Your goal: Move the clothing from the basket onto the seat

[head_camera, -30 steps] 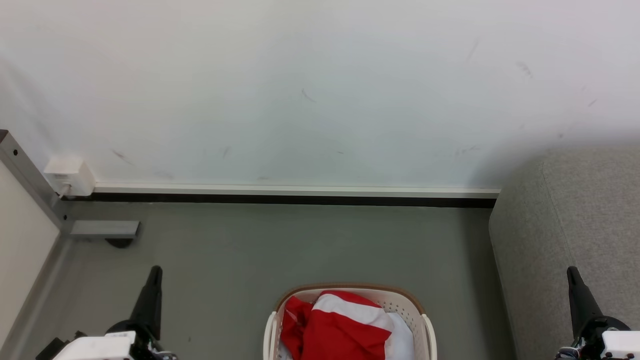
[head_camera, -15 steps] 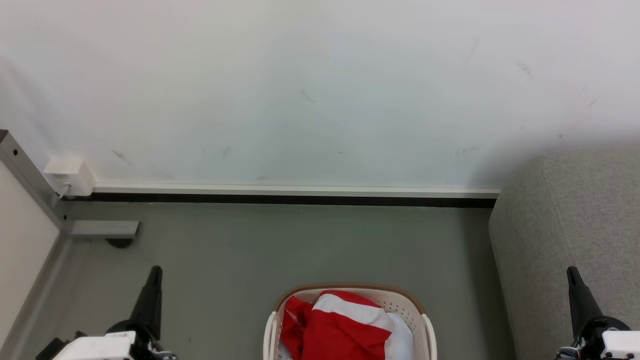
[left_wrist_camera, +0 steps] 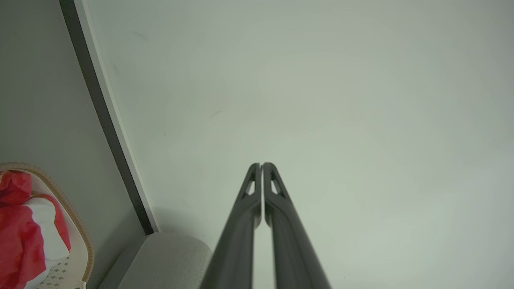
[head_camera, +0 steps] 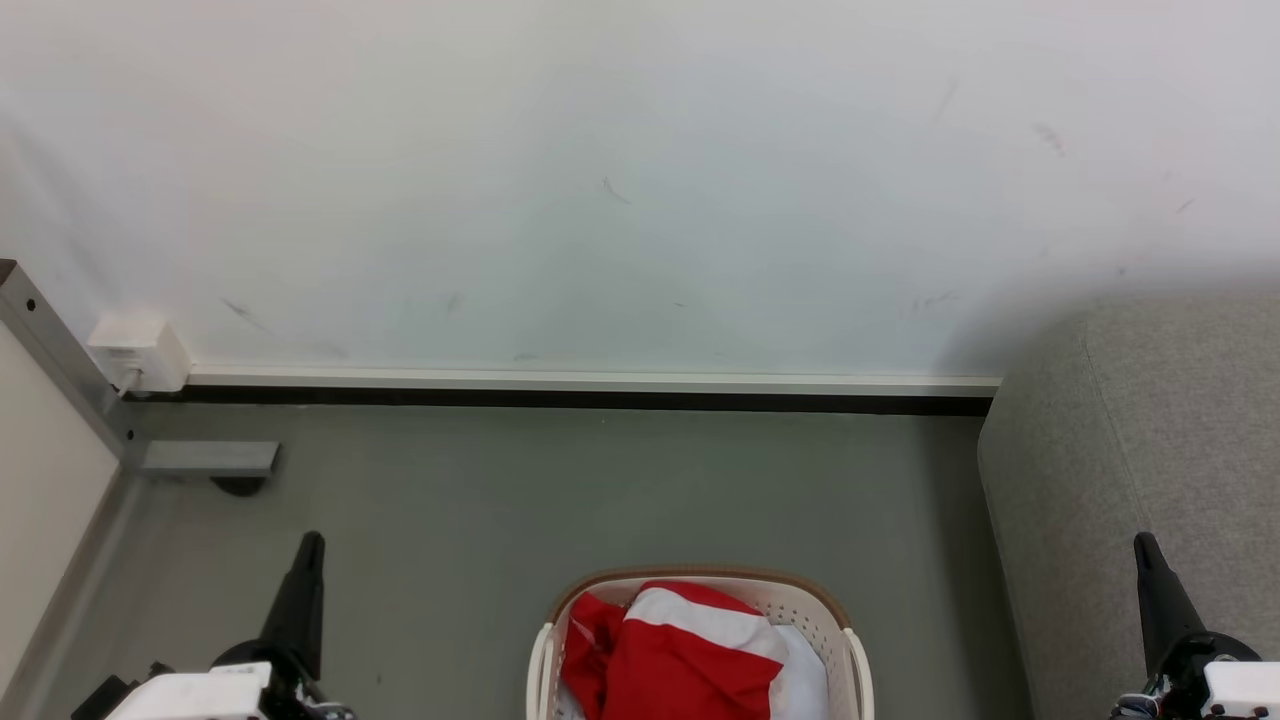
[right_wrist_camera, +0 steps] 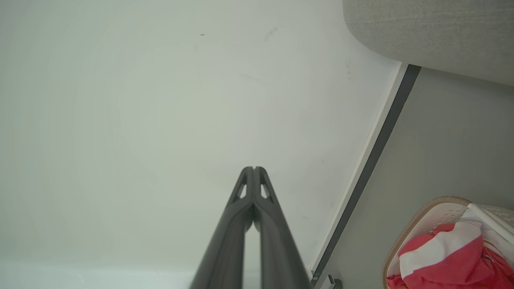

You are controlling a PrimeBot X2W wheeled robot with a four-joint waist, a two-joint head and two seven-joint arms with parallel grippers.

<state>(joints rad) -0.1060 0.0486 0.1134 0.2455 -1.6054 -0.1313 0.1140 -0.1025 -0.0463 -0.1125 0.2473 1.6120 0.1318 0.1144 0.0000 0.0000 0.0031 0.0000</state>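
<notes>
The left gripper (left_wrist_camera: pixel 262 164) and right gripper (right_wrist_camera: pixel 253 167) both have jaws pressed together, empty.

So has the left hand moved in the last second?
No. The left hand holds the same spot just right of the grey floor bracket, and the skirting board has not shifted either.

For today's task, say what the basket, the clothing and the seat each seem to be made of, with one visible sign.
The basket looks like smooth cream plastic, judging by its punched holes, with a brown woven-look rim. The clothing is soft red-and-white fabric, crumpled in folds. The seat shows matte grey coarse-woven upholstery.
</notes>
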